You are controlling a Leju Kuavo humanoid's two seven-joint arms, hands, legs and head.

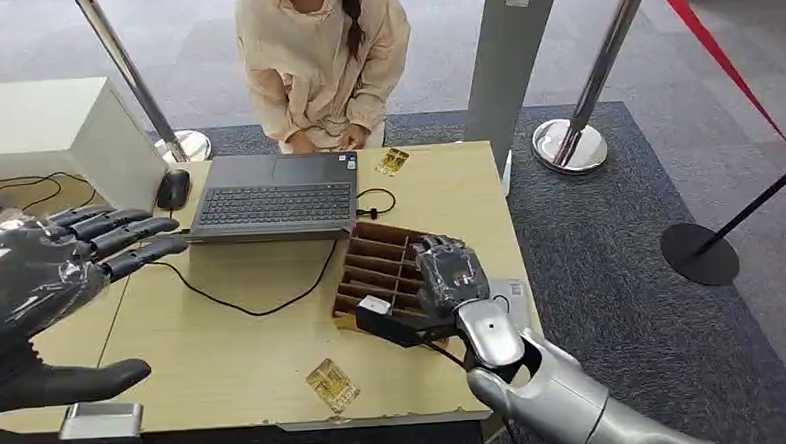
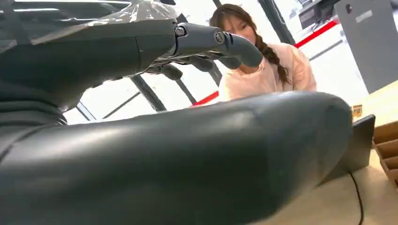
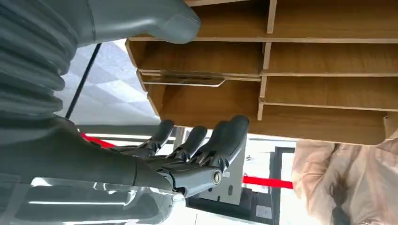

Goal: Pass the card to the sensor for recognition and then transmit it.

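Observation:
A gold-patterned card [image 1: 333, 385] lies flat near the table's front edge. A second one [image 1: 392, 160] lies by the laptop's far right corner. My right hand [image 1: 449, 277] hovers over the right side of the brown slotted card holder [image 1: 375, 255], fingers and thumb apart, holding nothing. In the right wrist view its fingers [image 3: 202, 143] reach along the holder [image 3: 324, 93], where a thin card edge [image 3: 183, 80] shows in one slot. A pale flat sensor pad [image 1: 513, 294] sits beside the holder, partly under my right wrist. My left hand [image 1: 57, 287] is raised over the table's left side, spread and empty.
An open laptop [image 1: 273, 192] and a mouse [image 1: 172, 189] sit at the back of the table [image 1: 224, 349], with a black cable looping forward. A person [image 1: 322, 55] sits behind it. A white box [image 1: 55, 132] stands at the left; stanchion posts [image 1: 569, 144] stand to the right.

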